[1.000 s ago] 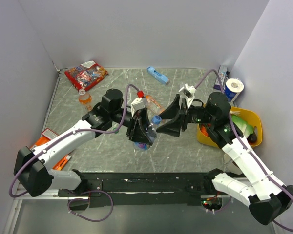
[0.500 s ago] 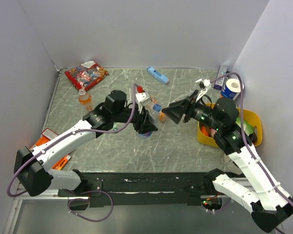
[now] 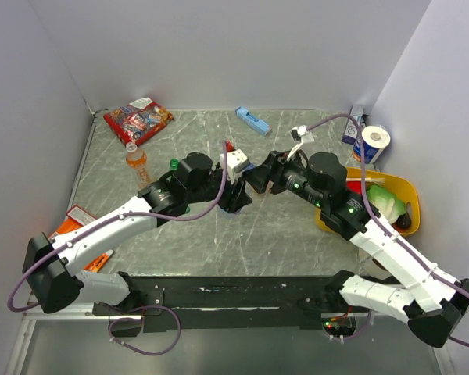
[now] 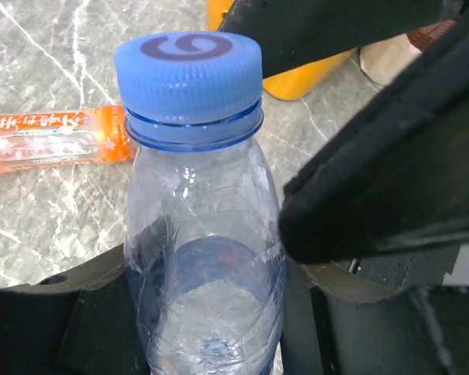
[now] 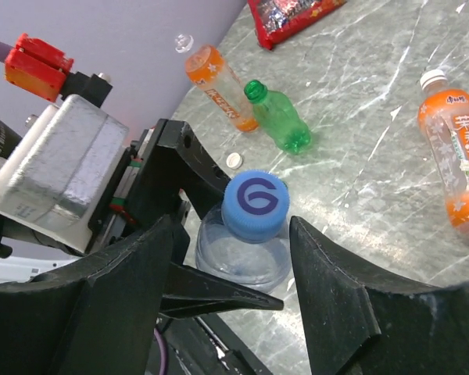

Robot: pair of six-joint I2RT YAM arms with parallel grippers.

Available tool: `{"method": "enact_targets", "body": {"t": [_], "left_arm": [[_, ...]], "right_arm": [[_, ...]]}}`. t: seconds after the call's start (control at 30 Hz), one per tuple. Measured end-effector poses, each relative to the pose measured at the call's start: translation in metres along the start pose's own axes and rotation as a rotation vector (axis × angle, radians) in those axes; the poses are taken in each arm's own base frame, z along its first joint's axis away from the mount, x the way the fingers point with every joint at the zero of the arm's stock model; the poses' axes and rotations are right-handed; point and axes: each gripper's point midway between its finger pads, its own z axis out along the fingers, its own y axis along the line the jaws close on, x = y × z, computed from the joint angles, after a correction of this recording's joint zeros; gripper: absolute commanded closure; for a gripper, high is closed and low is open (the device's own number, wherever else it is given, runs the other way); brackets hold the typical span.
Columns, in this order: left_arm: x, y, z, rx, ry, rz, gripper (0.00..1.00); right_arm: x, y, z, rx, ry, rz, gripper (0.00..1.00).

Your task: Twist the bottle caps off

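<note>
Left gripper (image 4: 211, 312) pinches the clear bottle (image 4: 203, 226) by its body, near the middle of the table (image 3: 297, 234). Its blue cap (image 5: 254, 205) stands between the spread fingers of the right gripper (image 5: 233, 230), with a gap on each side. These fingers should, I think, close squarely on the ribbed cap before turning; otherwise the thin bottle may twist.

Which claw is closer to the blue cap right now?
Right. The right claw straddles the blue cap, a finger on each side with gaps showing. The left claw grips the clear bottle by its body, below the cap.
</note>
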Motion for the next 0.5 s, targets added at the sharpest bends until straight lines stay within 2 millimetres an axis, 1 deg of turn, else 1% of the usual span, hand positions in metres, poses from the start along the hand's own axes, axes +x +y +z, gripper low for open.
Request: {"method": "enact_targets", "body": {"t": [0.3, 0.5], "left_arm": [[0.002, -0.003, 0.002, -0.023, 0.004, 0.026, 0.5], [0.004, -0.003, 0.002, -0.035, 0.014, 0.031, 0.5]], "right_arm": [[-0.003, 0.0, 0.006, 0.018, -0.011, 0.001, 0.35], [-0.001, -0.004, 0.011, 0.037, -0.004, 0.0, 0.38]]}}
